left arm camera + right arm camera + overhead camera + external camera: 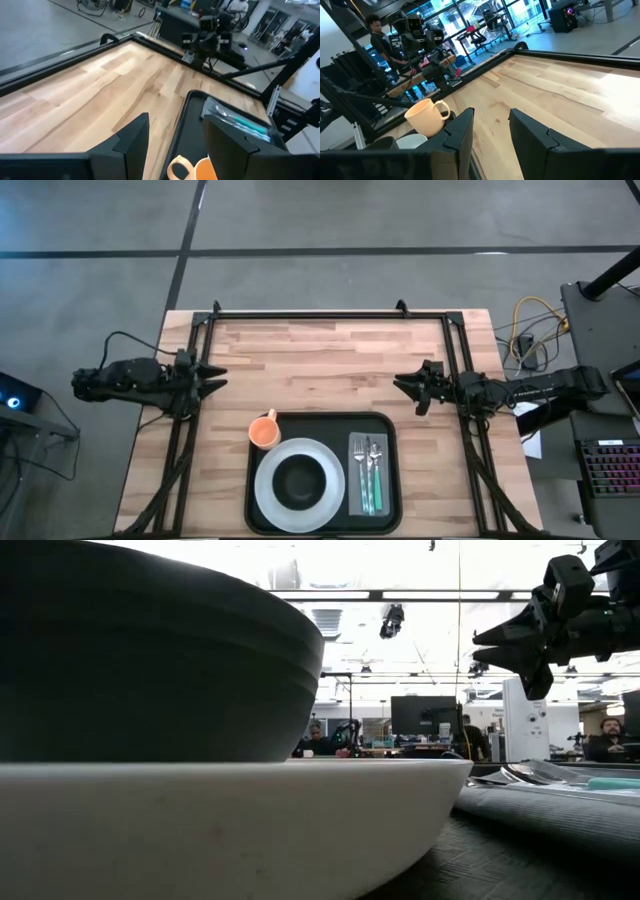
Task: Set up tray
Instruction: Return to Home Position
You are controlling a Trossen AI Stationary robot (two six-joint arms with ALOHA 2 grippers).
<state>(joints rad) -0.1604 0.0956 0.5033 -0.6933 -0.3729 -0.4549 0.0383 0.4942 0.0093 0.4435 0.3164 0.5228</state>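
Parted and empty on both sides: left gripper (214,380) at the left edge of the table (330,360), right gripper (405,388) at the right edge. Lies between the two, by the low camera's edge: the tray (300,422), long axis running arm to arm, slightly nearer the right gripper.

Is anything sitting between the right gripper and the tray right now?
Nothing visible. The right gripper hangs open over the table, off the tray toward its right side; only bare wood lies between them. Opposite, the left gripper hangs open.
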